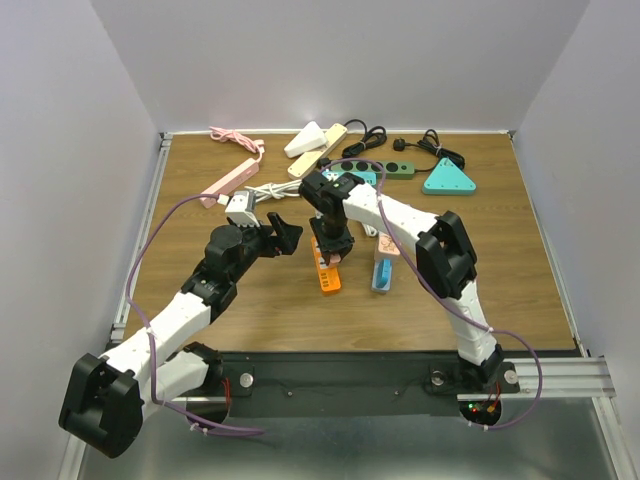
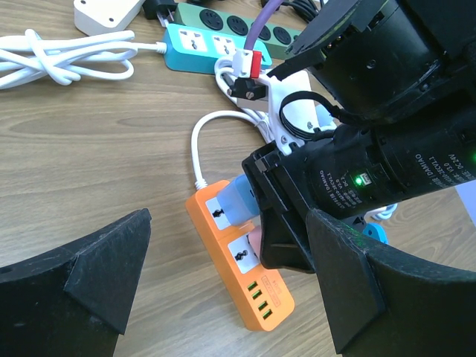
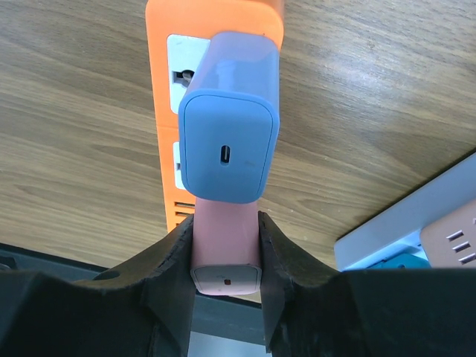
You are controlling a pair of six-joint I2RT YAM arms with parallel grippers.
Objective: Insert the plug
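An orange power strip (image 1: pixel 329 278) lies mid-table with a blue charger (image 2: pixel 239 201) seated in its upper socket. My right gripper (image 1: pixel 331 250) is shut on a pink plug (image 3: pixel 227 238), held right beside the blue charger (image 3: pixel 229 149) over the strip's second socket (image 2: pixel 245 256). Its prongs are hidden, so I cannot tell whether they are in. The black fingers (image 3: pixel 175 256) press both sides of the pink body. My left gripper (image 2: pixel 229 223) is open, hovering just left of the strip (image 2: pixel 279 305) with nothing between its fingers.
A blue-and-pink strip (image 1: pixel 385 268) lies right of the orange one. Behind are a teal strip (image 2: pixel 197 48), a green strip (image 1: pixel 395 168), a teal triangular block (image 1: pixel 448 178), a pink strip (image 1: pixel 228 185), cream strips (image 1: pixel 318 140) and a coiled white cable (image 2: pixel 59 63).
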